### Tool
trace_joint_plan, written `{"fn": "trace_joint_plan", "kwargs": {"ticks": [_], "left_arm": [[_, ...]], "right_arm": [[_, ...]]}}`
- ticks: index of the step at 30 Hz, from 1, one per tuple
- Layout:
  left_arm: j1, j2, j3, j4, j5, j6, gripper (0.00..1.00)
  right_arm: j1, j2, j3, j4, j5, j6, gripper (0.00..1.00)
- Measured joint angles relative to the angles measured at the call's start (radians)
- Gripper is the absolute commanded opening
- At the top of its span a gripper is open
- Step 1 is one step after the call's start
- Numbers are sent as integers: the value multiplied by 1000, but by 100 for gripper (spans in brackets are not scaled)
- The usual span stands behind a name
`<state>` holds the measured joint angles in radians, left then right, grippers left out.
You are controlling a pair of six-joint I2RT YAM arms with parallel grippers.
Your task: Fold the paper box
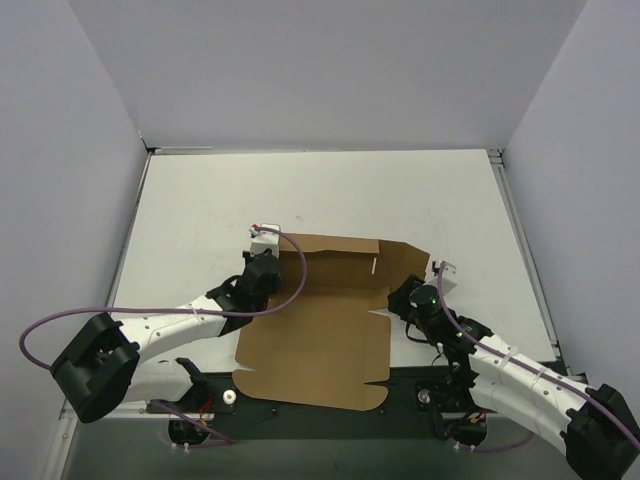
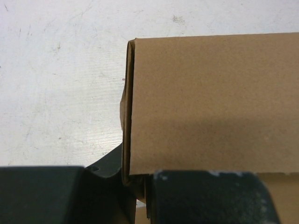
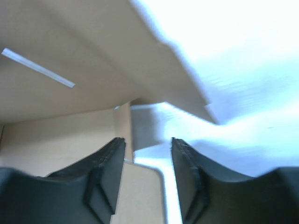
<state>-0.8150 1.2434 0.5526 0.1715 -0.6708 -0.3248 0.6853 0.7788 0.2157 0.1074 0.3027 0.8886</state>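
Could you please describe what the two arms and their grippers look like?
Both the left arm and right arm have white links and black joints, each trailing a purple cable. The left gripper and right gripper have matt black fingers; a small green light glows on the right wrist.

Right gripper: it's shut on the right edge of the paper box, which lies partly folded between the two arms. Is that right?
Not quite. The right gripper is open, not shut. The right wrist view shows its fingers apart with a clear gap between them. They are at the right edge of the paper box but clamp none of it. The rest of the statement stands.
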Motion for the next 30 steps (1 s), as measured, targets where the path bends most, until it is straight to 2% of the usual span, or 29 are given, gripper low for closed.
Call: {"fn": "trace_joint_plan", "kwargs": {"ticks": [8,16,25,30], "left_arm": [[1,0,0,0,3,4,0],[1,0,0,0,3,4,0],[1,0,0,1,4,4,0],[2,0,0,0,0,3,0]], "right_arm": [[-97,-35,-47,-37,0,25,26],[-98,85,-50,58,-62,19,13],[-80,250,-48,263,-113,6,11],[38,259,-14,277,-83,-7,11]]}}
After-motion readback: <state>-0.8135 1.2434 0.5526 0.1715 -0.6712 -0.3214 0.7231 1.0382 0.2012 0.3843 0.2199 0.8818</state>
